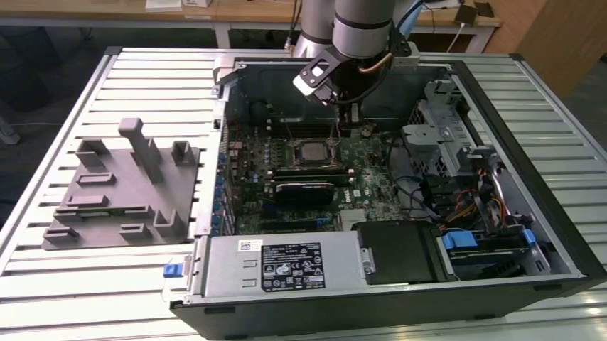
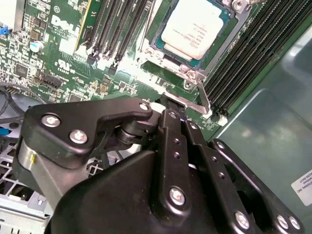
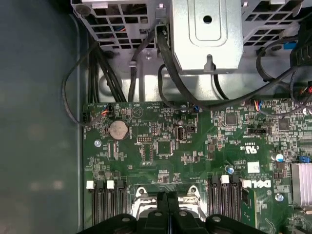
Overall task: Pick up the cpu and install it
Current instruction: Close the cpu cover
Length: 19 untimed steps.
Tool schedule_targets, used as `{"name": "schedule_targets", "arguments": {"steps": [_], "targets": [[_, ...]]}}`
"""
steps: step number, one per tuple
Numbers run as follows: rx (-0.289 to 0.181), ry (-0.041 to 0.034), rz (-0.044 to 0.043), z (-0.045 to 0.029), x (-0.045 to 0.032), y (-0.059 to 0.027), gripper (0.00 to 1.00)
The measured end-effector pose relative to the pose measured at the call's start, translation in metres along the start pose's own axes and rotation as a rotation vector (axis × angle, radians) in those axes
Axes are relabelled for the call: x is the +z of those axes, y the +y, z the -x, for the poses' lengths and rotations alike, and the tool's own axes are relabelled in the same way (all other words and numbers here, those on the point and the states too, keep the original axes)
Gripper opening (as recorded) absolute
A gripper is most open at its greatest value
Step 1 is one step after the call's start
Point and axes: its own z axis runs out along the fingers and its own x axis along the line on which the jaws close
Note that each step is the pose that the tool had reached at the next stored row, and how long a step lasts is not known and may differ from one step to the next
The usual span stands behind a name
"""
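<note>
1. Logged an open desktop computer case (image 1: pixel 531 234) lying on its side on a slatted metal tabletop (image 1: pixel 124 284), toward the tabletop's edge on the exterior view's right.
2. Noted a grey plastic fixture (image 1: pixel 124 192) with upright posts just beside the case, nearer the tabletop's edge on the exterior view's left.
3. Found the cpu (image 2: pixel 195 24) lying flat in its socket on the green motherboard (image 2: pixel 58 44), silver top up, teal-green rim showing, ringed by a metal socket frame (image 2: pixel 163 54).
4. Counted black memory slots (image 2: pixel 114 29) along two opposite sides of the socket.
5. Spotted the same cpu in the exterior view, roughly central on the motherboard.
6. Placed the gripper (image 1: pixel 349 124) inside the case at the end of the arm (image 1: pixel 360 28), near the socket frame's edge and off the cpu itself.
7. Saw the fingers (image 2: pixel 170 146) clenched tight against each other, nothing held between them; recorded the same closed seam in the first wrist view.
8. Could not tell contact between the fingertips and the thin metal lever (image 2: pixel 202 100) just ahead of them.
9. Recorded in the first wrist view a round coin cell battery (image 3: pixel 118 129) near the motherboard's edge, black cables (image 3: pixel 73 83) looping off that edge, and a perforated metal drive cage (image 3: pixel 207 34) beyond.
10. Marked a labelled power supply (image 1: pixel 284 266) against the case wall closest to the exterior camera.
</note>
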Motion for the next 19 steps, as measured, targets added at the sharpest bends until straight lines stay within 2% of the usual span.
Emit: {"name": "schedule_targets", "arguments": {"steps": [19], "targets": [[0.0,-0.0001,-0.0019,0.0002,0.0029,-0.0052,0.11]]}}
